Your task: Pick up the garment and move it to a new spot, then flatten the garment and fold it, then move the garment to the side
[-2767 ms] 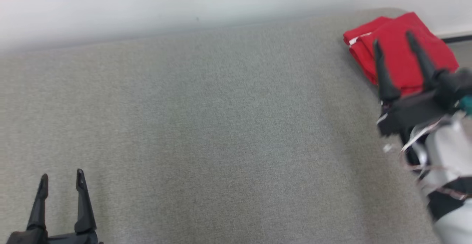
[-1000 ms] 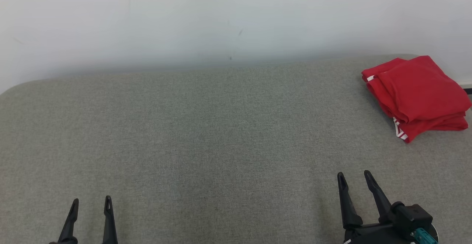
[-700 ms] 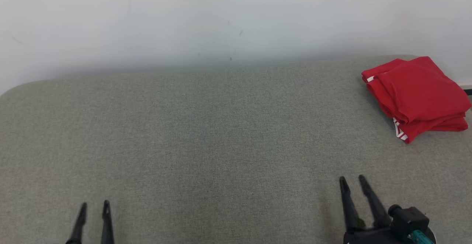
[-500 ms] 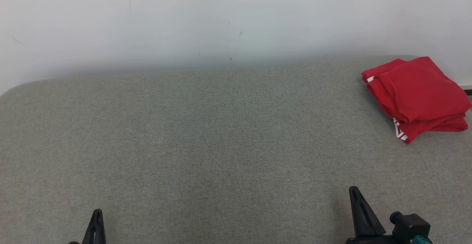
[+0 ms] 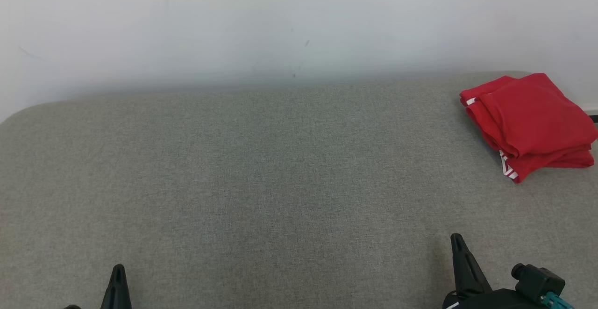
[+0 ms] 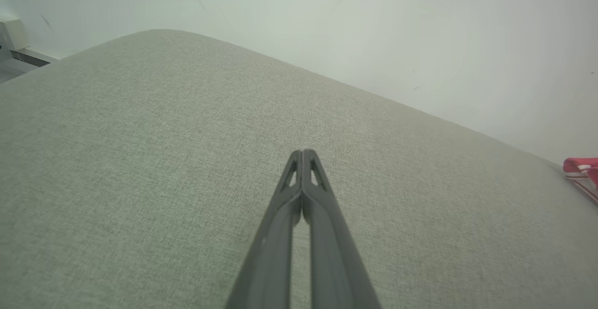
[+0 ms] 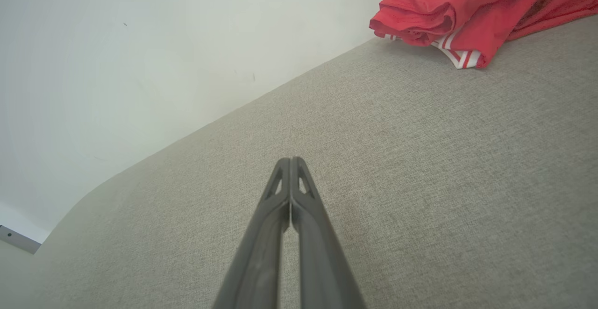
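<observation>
Though edge-cropped, garment (image 5: 528, 122) folded | left claw (image 6: 302, 152) pinched | right claw (image 7: 290, 159) pinched

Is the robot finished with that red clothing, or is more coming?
Done: the red garment lies folded at the far right corner of the grey surface. In hand: nothing; the left gripper and right gripper are shut and empty. Left: apparently nothing.

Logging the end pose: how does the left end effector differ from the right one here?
The right end effector lies nearer the folded red garment; the left end effector is far across the grey surface from it. In the head view the right shows its dark body and teal fitting; the left is mostly cut off by the bottom edge. Both are shut and empty.
</observation>
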You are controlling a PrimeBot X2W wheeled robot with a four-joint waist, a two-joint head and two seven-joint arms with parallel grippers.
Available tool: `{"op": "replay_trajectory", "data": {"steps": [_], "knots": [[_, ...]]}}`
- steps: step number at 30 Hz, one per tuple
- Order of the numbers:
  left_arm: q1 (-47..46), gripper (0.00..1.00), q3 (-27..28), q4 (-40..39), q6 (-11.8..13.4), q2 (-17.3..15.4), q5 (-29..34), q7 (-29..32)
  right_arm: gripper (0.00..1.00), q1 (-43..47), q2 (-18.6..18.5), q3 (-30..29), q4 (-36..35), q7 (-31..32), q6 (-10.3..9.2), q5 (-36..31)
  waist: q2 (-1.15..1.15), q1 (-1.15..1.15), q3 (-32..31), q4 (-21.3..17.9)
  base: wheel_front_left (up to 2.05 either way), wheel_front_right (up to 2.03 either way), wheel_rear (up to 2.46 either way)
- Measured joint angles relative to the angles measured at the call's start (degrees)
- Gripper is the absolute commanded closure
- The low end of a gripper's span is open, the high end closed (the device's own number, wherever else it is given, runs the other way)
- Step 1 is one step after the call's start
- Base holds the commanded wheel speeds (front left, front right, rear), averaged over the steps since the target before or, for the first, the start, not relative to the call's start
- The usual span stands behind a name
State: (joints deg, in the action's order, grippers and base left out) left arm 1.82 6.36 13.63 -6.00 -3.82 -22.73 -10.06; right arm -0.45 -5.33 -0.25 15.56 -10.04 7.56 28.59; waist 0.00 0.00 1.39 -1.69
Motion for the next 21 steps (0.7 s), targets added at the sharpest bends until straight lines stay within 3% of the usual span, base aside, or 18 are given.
{"op": "replay_trajectory", "data": {"steps": [21], "knots": [[-2.11, 1.00, -0.03, -0.02, -0.14, 0.26, -19.68, 4.63, 1.00, -1.50, 0.63, -1.75, -0.38, 4.58, -0.01, 17.83, 0.00, 0.00, -0.23, 0.33, 0.00, 0.00, 0.00]]}}
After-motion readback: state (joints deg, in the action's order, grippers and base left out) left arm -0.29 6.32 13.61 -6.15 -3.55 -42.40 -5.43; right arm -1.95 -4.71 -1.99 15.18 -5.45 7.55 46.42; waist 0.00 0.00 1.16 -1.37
